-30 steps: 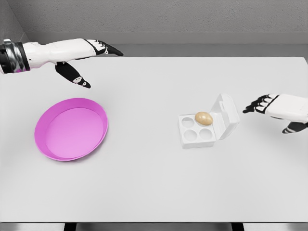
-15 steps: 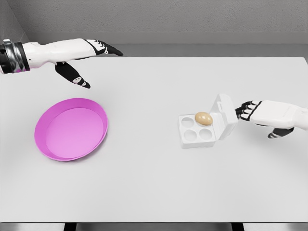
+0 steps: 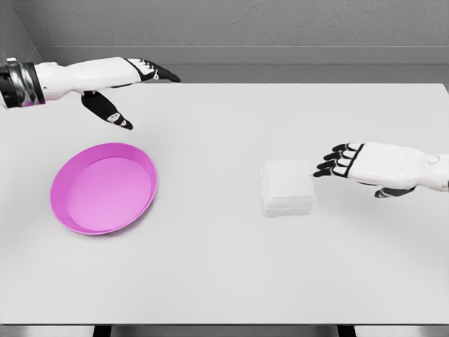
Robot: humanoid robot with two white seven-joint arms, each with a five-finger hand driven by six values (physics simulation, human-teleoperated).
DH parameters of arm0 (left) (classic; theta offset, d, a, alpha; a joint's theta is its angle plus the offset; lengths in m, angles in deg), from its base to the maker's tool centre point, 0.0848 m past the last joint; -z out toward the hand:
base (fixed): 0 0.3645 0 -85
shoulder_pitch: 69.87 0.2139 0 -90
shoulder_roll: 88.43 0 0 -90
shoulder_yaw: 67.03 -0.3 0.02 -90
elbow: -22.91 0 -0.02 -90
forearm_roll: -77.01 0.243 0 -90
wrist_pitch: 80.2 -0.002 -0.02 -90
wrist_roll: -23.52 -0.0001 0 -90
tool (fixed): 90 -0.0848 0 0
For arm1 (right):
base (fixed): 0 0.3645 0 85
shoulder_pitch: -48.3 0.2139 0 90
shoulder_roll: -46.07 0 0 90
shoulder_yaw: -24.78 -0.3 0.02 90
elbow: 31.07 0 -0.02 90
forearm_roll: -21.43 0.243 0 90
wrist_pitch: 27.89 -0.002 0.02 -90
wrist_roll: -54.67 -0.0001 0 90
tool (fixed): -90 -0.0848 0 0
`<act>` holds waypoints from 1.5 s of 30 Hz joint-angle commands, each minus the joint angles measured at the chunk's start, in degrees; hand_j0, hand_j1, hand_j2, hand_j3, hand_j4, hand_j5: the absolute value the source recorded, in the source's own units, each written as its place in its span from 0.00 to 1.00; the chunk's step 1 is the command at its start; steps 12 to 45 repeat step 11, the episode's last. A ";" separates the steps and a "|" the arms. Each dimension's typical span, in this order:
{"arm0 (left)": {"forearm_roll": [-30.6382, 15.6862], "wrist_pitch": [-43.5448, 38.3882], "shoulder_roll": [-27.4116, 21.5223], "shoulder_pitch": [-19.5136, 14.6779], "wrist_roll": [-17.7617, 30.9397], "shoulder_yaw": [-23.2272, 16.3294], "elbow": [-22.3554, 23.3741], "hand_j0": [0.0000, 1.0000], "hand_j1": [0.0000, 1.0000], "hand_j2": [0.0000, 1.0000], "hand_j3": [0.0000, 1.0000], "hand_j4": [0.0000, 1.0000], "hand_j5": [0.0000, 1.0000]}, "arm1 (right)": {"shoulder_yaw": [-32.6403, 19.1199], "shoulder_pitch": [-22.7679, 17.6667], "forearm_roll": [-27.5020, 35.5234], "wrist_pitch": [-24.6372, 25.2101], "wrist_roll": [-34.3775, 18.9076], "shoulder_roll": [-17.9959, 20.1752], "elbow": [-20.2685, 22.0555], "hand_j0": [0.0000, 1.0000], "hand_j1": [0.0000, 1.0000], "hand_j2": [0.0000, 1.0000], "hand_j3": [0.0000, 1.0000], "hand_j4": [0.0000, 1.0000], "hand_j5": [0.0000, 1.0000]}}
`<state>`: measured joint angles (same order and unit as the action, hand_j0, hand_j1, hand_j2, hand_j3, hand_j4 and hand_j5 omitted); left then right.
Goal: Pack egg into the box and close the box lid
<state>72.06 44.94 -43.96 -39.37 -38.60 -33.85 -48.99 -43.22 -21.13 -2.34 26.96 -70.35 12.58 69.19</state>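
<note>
I'm looking down at the white counter (image 3: pixel 224 267) and the egg box (image 3: pixel 287 187) is sitting right of center with its lid flat down, so the egg isn't visible to me at all. My right hand (image 3: pixel 365 163) is reaching in from the right edge, palm down, forearm running nearly level, dark fingertips (image 3: pixel 327 166) stretched toward the box and stopping just beside its right edge, gripping nothing. Can't tell if they're actually touching it. My left hand (image 3: pixel 119 81) is hanging over the far left of the counter, fingers extended and pointing right, thumb angling down, empty too. The pink plate (image 3: pixel 104 187) is lying below it.
</note>
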 commanded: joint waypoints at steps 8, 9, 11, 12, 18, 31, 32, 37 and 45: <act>-0.50 -0.14 -0.17 -0.09 -0.03 0.22 1.85 1.00 1.00 1.00 1.00 1.00 1.00 | -8.90 0.00 7.25 0.14 0.02 1.49 -3.14 1.00 1.00 1.00 1.00 1.00 1.00; -0.50 -0.14 -0.17 -0.09 -0.03 0.31 1.94 1.00 1.00 1.00 1.00 1.00 1.00 | -8.90 0.00 7.24 0.14 0.02 1.32 -3.14 1.00 1.00 1.00 1.00 1.00 1.00; -0.50 -0.14 -0.17 0.00 -0.03 0.22 1.94 1.00 1.00 1.00 1.00 1.00 1.00 | -8.81 -0.09 7.24 0.14 0.02 1.32 -3.14 1.00 1.00 1.00 1.00 1.00 1.00; -0.50 -0.14 -0.17 0.00 -0.03 0.22 1.94 1.00 1.00 1.00 1.00 1.00 1.00 | -8.81 -0.09 7.24 0.14 0.02 1.32 -3.14 1.00 1.00 1.00 1.00 1.00 1.00; -0.50 -0.14 -0.17 0.00 -0.03 0.22 1.94 1.00 1.00 1.00 1.00 1.00 1.00 | -8.81 -0.09 7.24 0.14 0.02 1.32 -3.14 1.00 1.00 1.00 1.00 1.00 1.00; -0.50 -0.14 -0.17 0.00 -0.03 0.22 1.94 1.00 1.00 1.00 1.00 1.00 1.00 | -8.81 -0.09 7.24 0.14 0.02 1.32 -3.14 1.00 1.00 1.00 1.00 1.00 1.00; -0.50 -0.14 -0.17 0.00 -0.03 0.22 1.94 1.00 1.00 1.00 1.00 1.00 1.00 | -8.81 -0.09 7.24 0.14 0.02 1.32 -3.14 1.00 1.00 1.00 1.00 1.00 1.00; -0.50 -0.14 -0.17 0.00 -0.03 0.22 1.94 1.00 1.00 1.00 1.00 1.00 1.00 | -8.81 -0.09 7.24 0.14 0.02 1.32 -3.14 1.00 1.00 1.00 1.00 1.00 1.00; -0.50 -0.14 -0.17 0.00 -0.03 0.22 1.94 1.00 1.00 1.00 1.00 1.00 1.00 | -8.81 -0.09 7.24 0.14 0.02 1.32 -3.14 1.00 1.00 1.00 1.00 1.00 1.00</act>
